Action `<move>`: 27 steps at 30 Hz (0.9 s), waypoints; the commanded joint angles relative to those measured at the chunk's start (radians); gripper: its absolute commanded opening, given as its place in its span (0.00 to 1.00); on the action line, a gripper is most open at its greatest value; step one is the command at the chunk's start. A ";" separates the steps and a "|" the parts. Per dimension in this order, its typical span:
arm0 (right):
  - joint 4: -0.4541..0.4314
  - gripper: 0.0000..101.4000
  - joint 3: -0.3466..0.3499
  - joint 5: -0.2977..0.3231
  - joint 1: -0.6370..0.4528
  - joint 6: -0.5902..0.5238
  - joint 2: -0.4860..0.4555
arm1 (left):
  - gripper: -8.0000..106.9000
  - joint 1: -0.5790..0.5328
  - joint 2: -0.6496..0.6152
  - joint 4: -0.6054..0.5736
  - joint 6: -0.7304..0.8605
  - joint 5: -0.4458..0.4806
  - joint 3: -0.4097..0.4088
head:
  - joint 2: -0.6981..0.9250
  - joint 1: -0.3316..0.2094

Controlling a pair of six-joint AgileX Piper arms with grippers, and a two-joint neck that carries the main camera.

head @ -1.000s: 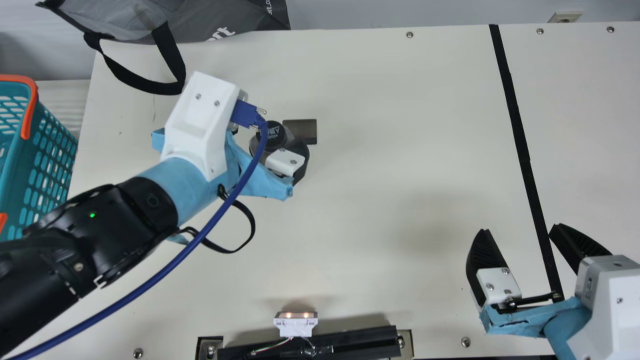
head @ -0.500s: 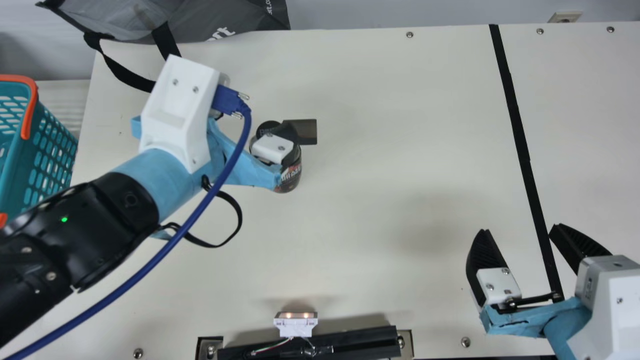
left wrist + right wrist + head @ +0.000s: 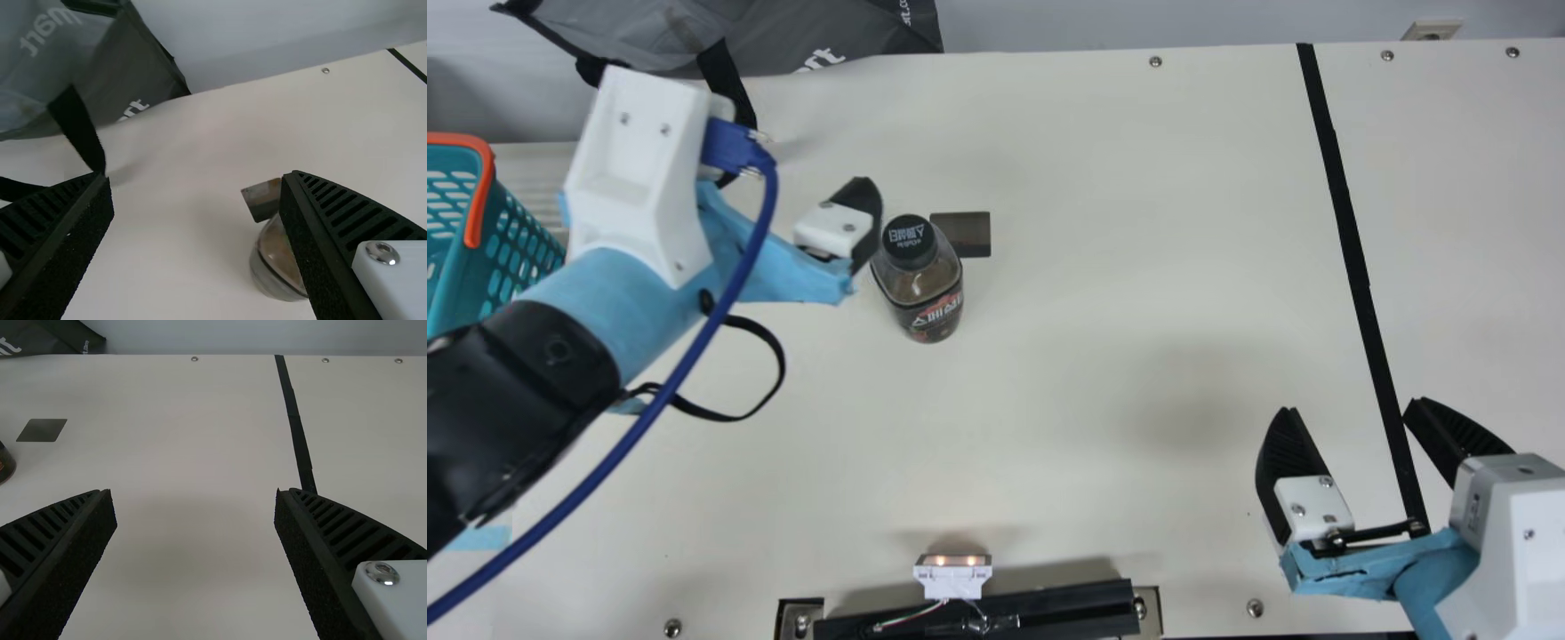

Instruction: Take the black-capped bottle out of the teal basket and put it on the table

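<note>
the clear, black-capped bottle (image 3: 914, 283) with brown contents and a dark printed label stood upright on the cream table (image 3: 1094, 400), out of the teal plastic basket (image 3: 520, 253) with its orange handle, which sat at the main view's left edge. just beyond the bottle lay a flat, dark, four-sided piece (image 3: 971, 236).

the left gripper (image 3: 858, 218) was near the bottle, on the basket side of it; its jaws were wide apart and clamped on nothing, and in the left wrist view one ribbed finger partly hid the bottle. whether that finger touched it i could not tell.

the right gripper (image 3: 1349, 409) was well apart from the bottle, its jaws spread, with the long black strip (image 3: 1347, 222) running between them. a grey bag (image 3: 827, 36) with black straps lay at the table's far side.
</note>
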 commanded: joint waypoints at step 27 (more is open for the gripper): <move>-0.001 0.90 0.000 0.000 0.000 0.000 0.000 | 1.00 0.287 -0.182 -0.104 0.176 -0.024 0.124 | 0.008 -0.004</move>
